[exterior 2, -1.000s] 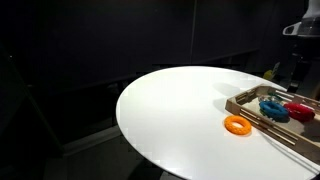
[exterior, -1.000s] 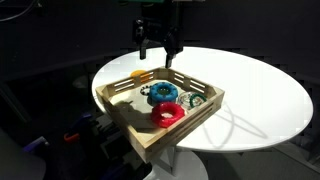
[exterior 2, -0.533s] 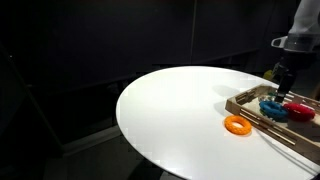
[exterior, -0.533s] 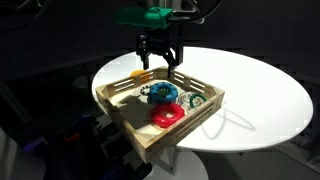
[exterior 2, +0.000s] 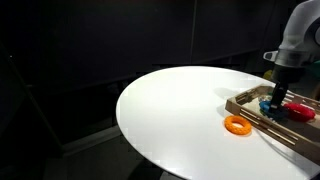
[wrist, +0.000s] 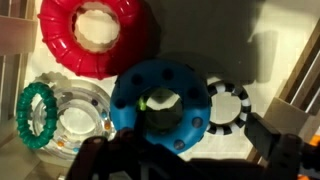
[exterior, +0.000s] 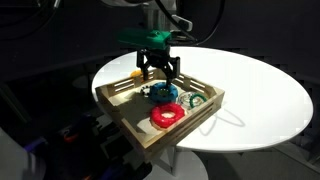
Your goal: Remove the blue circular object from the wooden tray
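Note:
The blue circular object (exterior: 163, 93) lies in the middle of the wooden tray (exterior: 130, 115) on the white round table. In the wrist view the blue ring (wrist: 190, 112) fills the centre, with its dark hole facing up. My gripper (exterior: 160, 72) is open and hangs just above it, inside the tray's rim. Its dark fingers (wrist: 190, 160) straddle the near edge of the ring, not closed on anything. In an exterior view the gripper (exterior 2: 277, 100) hides part of the blue ring (exterior 2: 268, 106).
A larger red ring (wrist: 60, 40) lies next to the blue one, also seen in both exterior views (exterior: 167, 114) (exterior 2: 300, 112). A green ring (wrist: 20, 115) and a black-and-white ring (wrist: 240, 100) flank it. An orange ring (exterior 2: 237, 125) lies on the table outside the tray. Slatted walls (wrist: 300, 70) surround the rings in the tray.
My gripper has come down from above the tray's far side to just over the blue ring. The rings have not moved.

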`<state>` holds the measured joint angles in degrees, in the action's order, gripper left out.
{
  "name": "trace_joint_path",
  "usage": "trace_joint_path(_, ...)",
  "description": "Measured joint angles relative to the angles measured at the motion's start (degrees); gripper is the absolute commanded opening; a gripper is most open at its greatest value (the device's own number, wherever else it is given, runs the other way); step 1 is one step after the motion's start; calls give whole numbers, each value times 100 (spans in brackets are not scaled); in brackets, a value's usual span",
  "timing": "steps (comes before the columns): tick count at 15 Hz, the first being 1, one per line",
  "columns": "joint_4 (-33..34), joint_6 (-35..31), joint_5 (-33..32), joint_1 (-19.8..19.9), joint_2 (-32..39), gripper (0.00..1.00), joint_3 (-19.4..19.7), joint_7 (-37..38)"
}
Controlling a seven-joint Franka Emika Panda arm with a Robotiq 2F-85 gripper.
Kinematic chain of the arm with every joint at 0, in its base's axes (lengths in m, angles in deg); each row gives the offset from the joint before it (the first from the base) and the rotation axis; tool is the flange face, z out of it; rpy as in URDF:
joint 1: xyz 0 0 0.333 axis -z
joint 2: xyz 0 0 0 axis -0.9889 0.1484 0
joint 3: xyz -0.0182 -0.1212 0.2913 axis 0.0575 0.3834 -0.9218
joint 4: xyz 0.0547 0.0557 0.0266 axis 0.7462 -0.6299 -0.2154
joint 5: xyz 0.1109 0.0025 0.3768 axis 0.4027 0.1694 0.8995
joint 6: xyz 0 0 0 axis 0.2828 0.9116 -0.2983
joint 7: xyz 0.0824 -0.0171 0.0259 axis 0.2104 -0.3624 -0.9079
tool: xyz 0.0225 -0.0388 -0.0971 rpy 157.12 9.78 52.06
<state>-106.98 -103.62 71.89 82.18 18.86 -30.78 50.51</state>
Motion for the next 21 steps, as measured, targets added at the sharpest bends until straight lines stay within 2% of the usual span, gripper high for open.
trace_joint_path(2, -4, -76, 0, 0, 122, 60, -14, 0)
trace_joint_path(4, -4, -129, 0, 0, 211, 42, -23, 0)
trace_joint_path(8, 5, -148, 1, 0, 245, 11, -34, 0)
trace_joint_path(9, 10, -147, 2, 0, 225, 9, -43, 0)
trace_joint_path(14, 86, 23, 20, -34, 40, 10, -143, 0)
trace_joint_path(21, 433, 461, 99, -338, -250, 10, -325, 0)
